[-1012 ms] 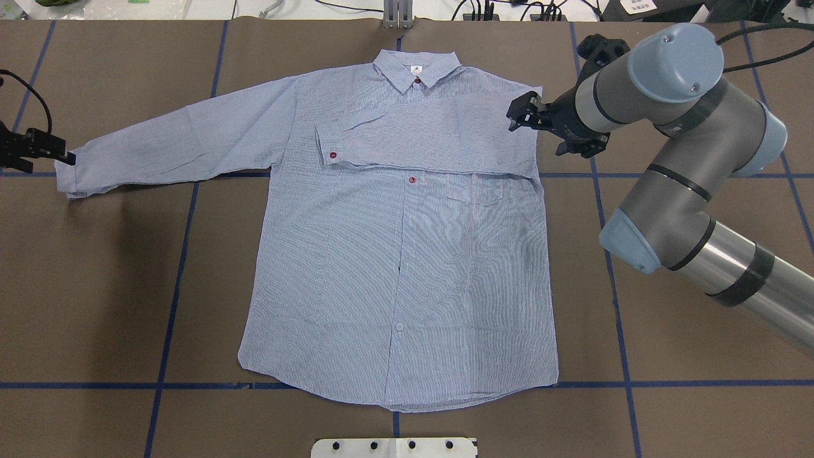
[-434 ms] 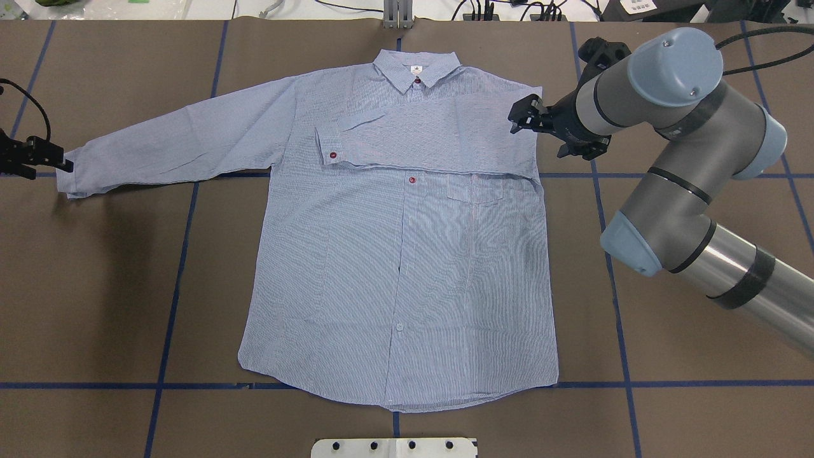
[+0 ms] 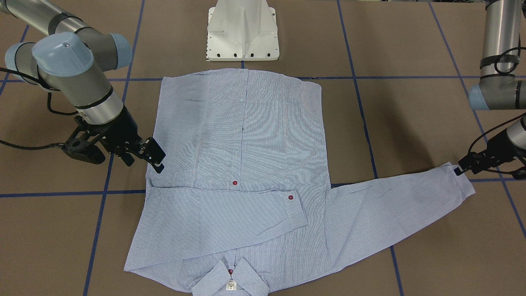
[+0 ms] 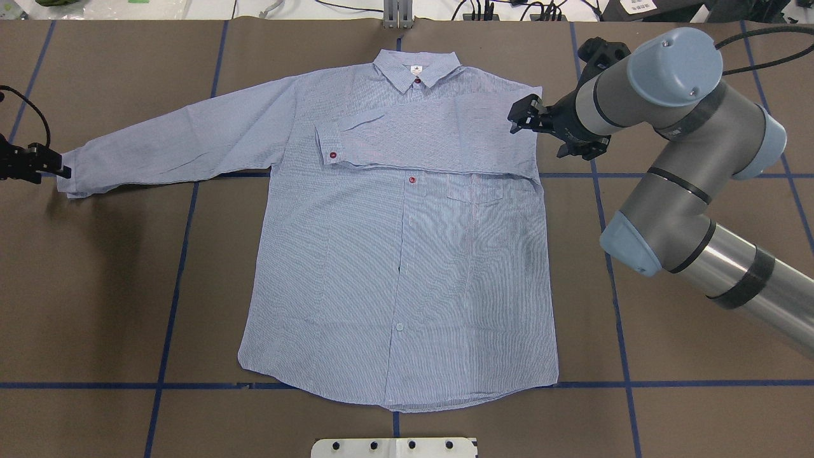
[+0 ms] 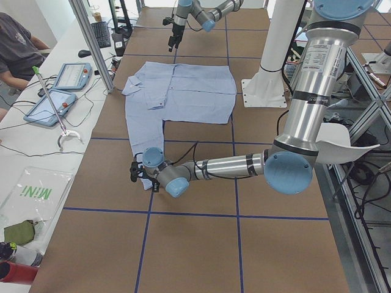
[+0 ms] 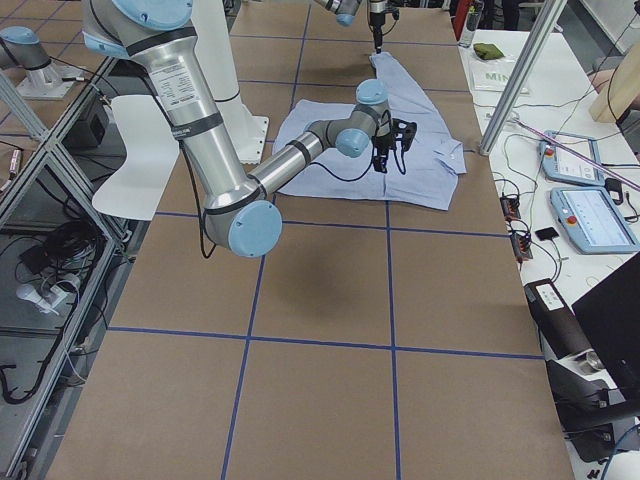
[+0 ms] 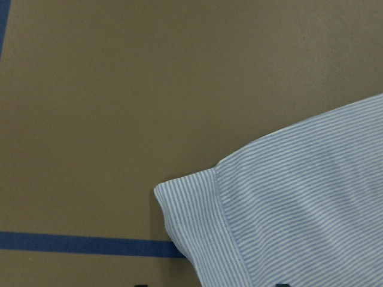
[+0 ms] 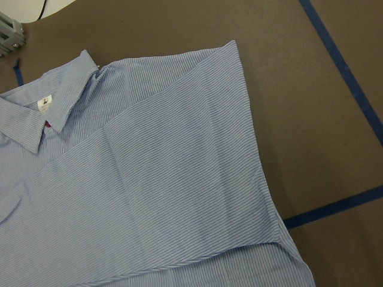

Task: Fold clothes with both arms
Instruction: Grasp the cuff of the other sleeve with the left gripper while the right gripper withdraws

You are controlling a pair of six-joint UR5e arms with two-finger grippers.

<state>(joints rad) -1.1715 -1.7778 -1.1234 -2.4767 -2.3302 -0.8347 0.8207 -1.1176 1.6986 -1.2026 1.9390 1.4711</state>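
Note:
The light blue striped shirt point(image 4: 394, 254) lies flat and face up on the brown table, collar point(image 4: 416, 67) at the far side. One sleeve point(image 4: 432, 137) is folded across the chest. The other sleeve point(image 4: 178, 143) stretches out to the overhead view's left. My left gripper point(image 4: 67, 172) is at the end of that sleeve and is closing on the corner of its cuff point(image 7: 197, 227); it also shows in the front-facing view point(image 3: 458, 168). My right gripper point(image 4: 518, 116) is open and empty, just above the folded shoulder edge; it also shows in the front-facing view point(image 3: 158, 160).
The white pedestal base point(image 3: 242, 33) stands at the table's near edge, just behind the shirt's hem. Blue tape lines point(image 4: 172, 286) cross the table. A side bench with tablets point(image 5: 70, 76), a metal post point(image 5: 91, 43) and a seated person point(image 5: 15, 46) runs along the far edge.
My left gripper has lowered slightly and begun closing at the cuff. My right gripper has barely moved. The shirt body lies as before.

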